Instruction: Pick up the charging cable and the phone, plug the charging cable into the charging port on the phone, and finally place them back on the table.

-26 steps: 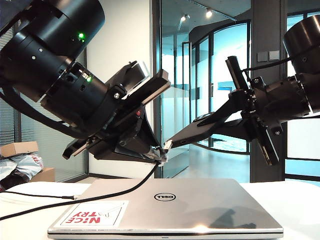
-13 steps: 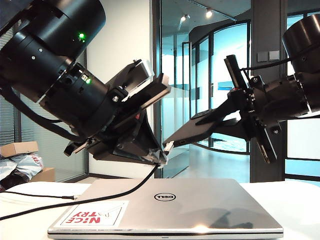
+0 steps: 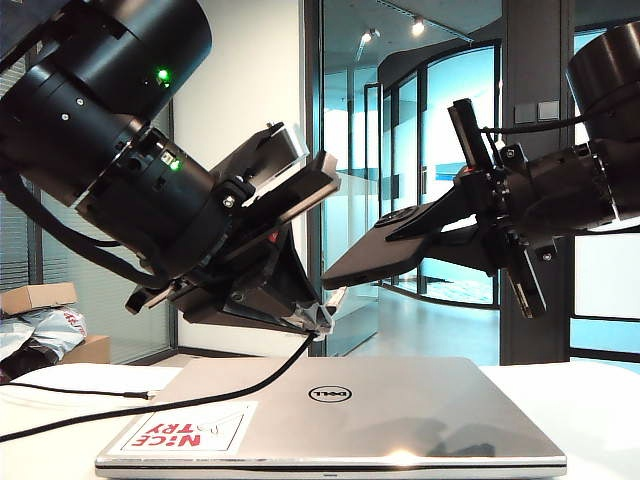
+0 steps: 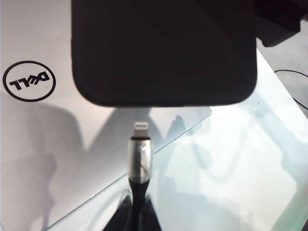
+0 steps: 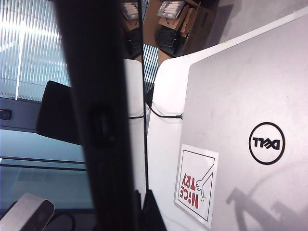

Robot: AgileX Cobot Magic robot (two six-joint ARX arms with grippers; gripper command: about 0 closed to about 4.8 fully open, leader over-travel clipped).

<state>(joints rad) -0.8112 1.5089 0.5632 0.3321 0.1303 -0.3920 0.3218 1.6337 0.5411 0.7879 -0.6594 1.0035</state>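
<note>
My left gripper (image 4: 137,211) pinches the charging cable (image 4: 139,163), my right gripper (image 5: 142,211) clamps the phone (image 4: 163,53), plug just short.

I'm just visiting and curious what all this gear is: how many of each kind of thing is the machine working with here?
Phones: 1, the phone, held in the air by the right gripper.
Cables: 2, the charging cable gripped by the left gripper, and a second black cord on the table.
Laptops: 1, the closed silver laptop.
Total: 4.
</note>
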